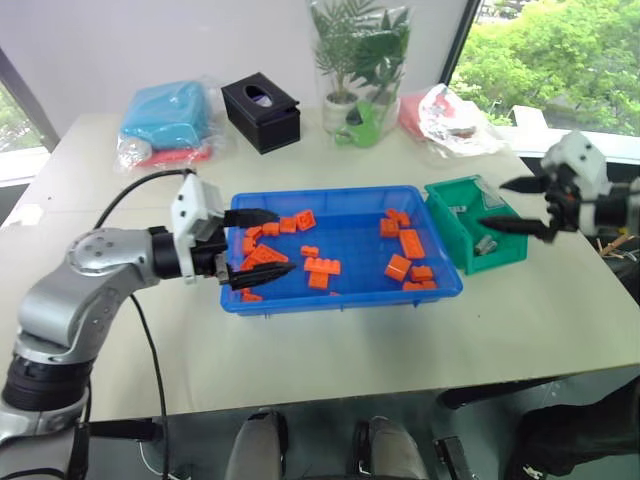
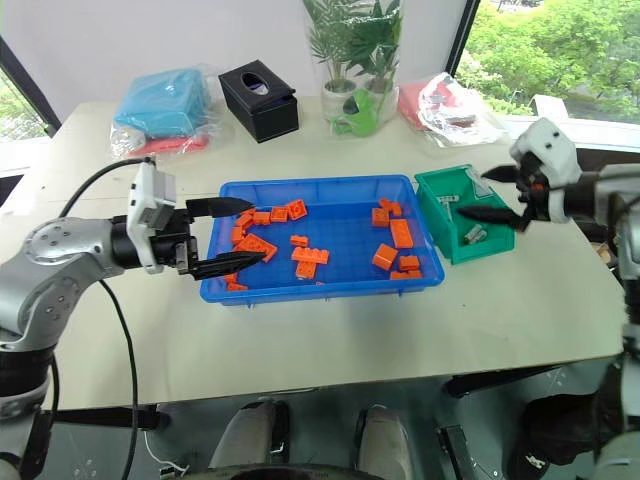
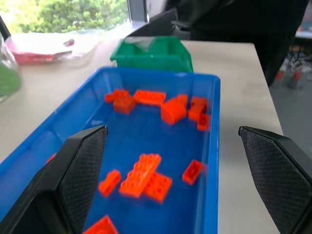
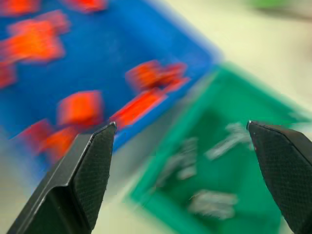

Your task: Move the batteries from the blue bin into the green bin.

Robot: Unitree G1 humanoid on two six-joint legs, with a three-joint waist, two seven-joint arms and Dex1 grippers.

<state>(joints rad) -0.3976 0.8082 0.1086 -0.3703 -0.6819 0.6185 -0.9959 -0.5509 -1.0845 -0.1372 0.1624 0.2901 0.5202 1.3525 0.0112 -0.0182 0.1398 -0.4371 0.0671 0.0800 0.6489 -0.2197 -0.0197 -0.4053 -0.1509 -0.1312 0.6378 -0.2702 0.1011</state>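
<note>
Batteries (image 1: 485,243): small, stiff, smooth metal cylinders, likely light and apt to roll; best pinched across the middle. Lying inside green bin (image 1: 441,210), right of centre, beside blue bin (image 1: 340,297). Right gripper (image 1: 522,207) wide open, empty, just right of them. Left gripper (image 1: 262,243) open, empty, centre-left.

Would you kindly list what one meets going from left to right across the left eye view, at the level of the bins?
left gripper → blue bin → green bin → right gripper
</note>
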